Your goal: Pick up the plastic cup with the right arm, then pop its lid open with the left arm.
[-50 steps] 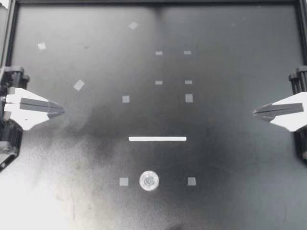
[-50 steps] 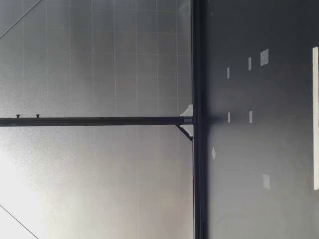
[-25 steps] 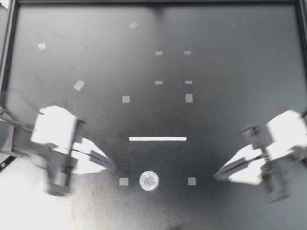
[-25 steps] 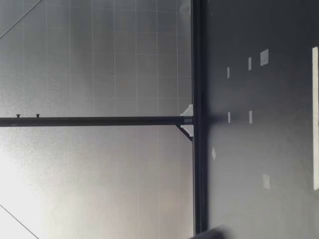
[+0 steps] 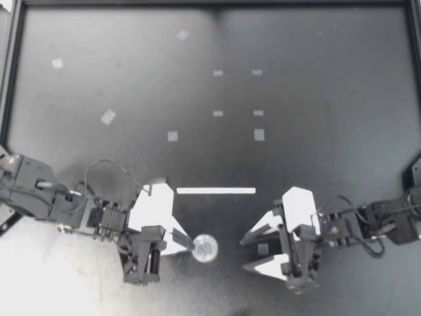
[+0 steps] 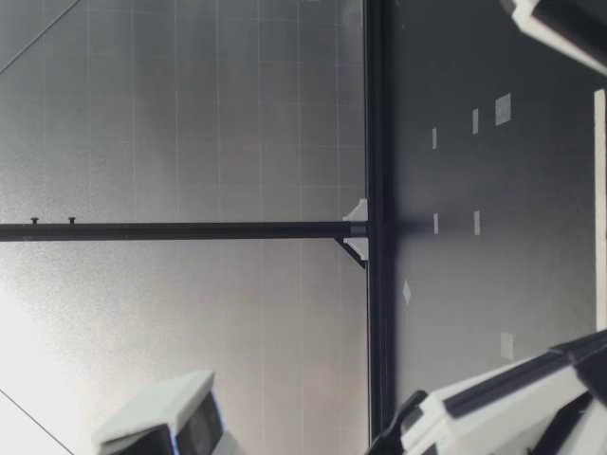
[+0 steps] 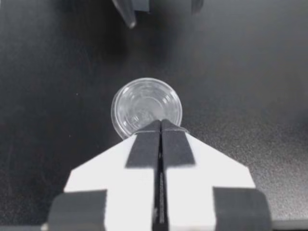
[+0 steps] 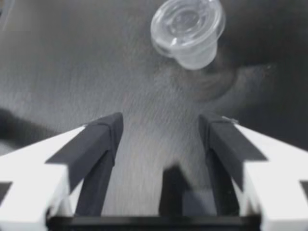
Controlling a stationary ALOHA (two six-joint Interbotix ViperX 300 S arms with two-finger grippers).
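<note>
Small clear plastic cup (image 5: 204, 248): on the black table (image 5: 329, 99), near the white tape strip (image 5: 216, 191); my left gripper (image 5: 192, 244): fingers pressed together, tips at its rim; my right gripper (image 5: 244, 254): fingers spread, facing it, apart.

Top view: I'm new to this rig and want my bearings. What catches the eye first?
A small clear cup stands near a white strip, with a gripper on each side. My left gripper, fingers shut, has its tips at the cup's rim; my right gripper faces the cup, open and apart from it.
</note>
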